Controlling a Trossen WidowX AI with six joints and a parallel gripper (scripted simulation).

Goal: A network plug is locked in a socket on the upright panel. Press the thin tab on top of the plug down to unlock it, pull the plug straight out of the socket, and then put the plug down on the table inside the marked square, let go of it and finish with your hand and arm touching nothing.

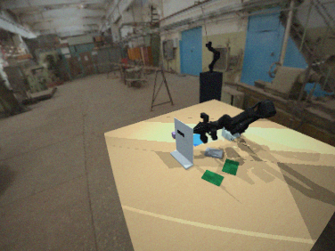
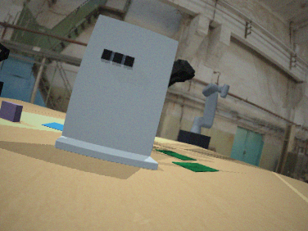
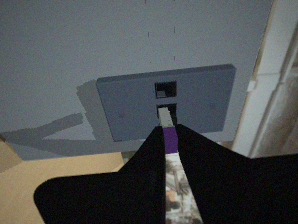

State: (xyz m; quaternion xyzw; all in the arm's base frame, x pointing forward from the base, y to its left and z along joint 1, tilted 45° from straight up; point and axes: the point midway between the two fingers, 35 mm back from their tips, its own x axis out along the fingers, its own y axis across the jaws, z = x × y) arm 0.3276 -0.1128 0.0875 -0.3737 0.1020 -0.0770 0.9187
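Note:
The upright grey panel [image 1: 183, 147] [image 2: 115, 98] [image 3: 60, 45] stands on its foot on the table [image 1: 178, 200] [image 2: 123, 201]. My gripper [image 1: 196, 131] [image 3: 168, 131] is shut on the plug [image 3: 170, 140], which has a purple body and a pale front part. In the wrist view the plug's front overlaps one dark socket opening; the opening above it [image 3: 165, 90] is empty. The plug looks drawn out, but its exact gap to the panel is unclear. A blue patch [image 1: 197, 141] [image 2: 53, 126] lies flat on the table; I cannot tell whether it is the marked square.
Two green patches [image 1: 212, 177] [image 1: 230, 166] lie in front of the arm. A grey object [image 1: 214, 153] and a pale object [image 1: 230, 134] are under or near the arm. A purple block [image 2: 11, 111] stands beyond the panel, near the blue patch.

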